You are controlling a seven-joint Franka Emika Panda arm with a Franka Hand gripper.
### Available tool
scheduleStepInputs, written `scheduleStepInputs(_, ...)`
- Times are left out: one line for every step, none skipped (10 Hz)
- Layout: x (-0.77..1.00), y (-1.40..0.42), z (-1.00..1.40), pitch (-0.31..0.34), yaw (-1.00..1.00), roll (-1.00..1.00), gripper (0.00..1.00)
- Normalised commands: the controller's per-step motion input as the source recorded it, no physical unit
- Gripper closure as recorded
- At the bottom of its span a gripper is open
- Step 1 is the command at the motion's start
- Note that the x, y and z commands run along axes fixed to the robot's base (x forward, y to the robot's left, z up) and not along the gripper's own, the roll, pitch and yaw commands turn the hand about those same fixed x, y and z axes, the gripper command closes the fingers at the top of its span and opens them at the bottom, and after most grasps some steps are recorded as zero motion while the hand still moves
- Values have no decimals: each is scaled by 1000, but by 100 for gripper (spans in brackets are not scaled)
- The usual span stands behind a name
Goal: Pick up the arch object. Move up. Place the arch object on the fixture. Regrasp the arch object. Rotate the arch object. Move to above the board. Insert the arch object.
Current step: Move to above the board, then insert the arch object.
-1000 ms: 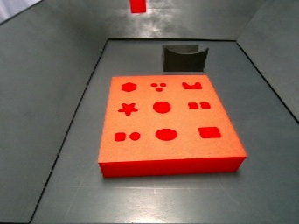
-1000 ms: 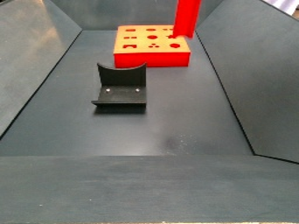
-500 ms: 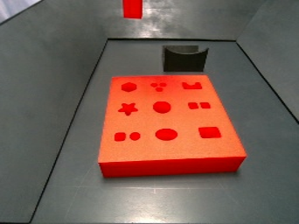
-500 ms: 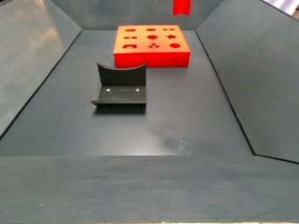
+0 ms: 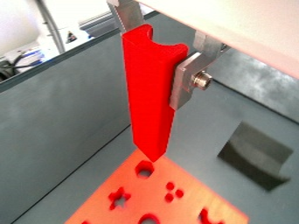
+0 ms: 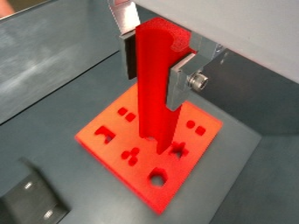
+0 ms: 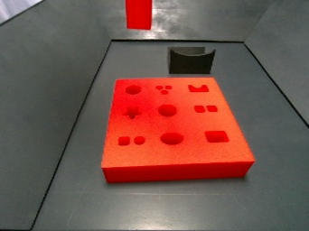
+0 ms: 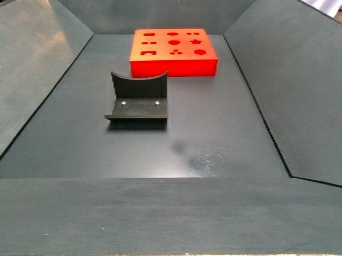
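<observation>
The dark grey, smooth, matte floor [image 8: 174,150] with sloping grey walls fills both side views, like a shallow trough; faint pale smudges mark it at the lower centre of a side view.

On it lies the board [image 7: 173,126], a large, thick, red-orange rectangular slab with darker cutouts: a star, circles, ovals, squares and an arch shape. It sits at the centre of a side view and at the upper centre of the other [image 8: 174,52]. Both wrist views show it far below the claw [image 6: 152,149] [image 5: 146,197].

The arch object [image 5: 149,92], a long, slim, bright red bar with smooth flat faces, hangs upright, its long axis vertical and its free end pointing down at the board. A shallow notch shows at its upper end in a wrist view. Its lower end shows at the top edge of a side view [image 7: 139,13], well above the board.

The fixture [image 8: 135,101], a small, dark grey-black bracket with a curved notch in its upright wall, stands on the floor apart from the board, at centre left in a side view and at upper centre in the other [image 7: 190,60].

The gripper [image 6: 155,66] is high over the board, its flat silver fingers [image 6: 179,80] clamped on the arch object's upper part.
</observation>
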Motion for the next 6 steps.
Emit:
scheduleStepInputs(174,-735,128,122,13,15,100)
scheduleStepInputs(136,-474,89,113,10,26,100)
scheduleStepInputs(116,-338,66,102,6,31,100)
scheduleStepInputs(0,0,-26,0,0,-24,100)
scheduleStepInputs(0,66,0,0,0,0,100)
scheduleStepInputs(314,89,-323,0,126,89,100)
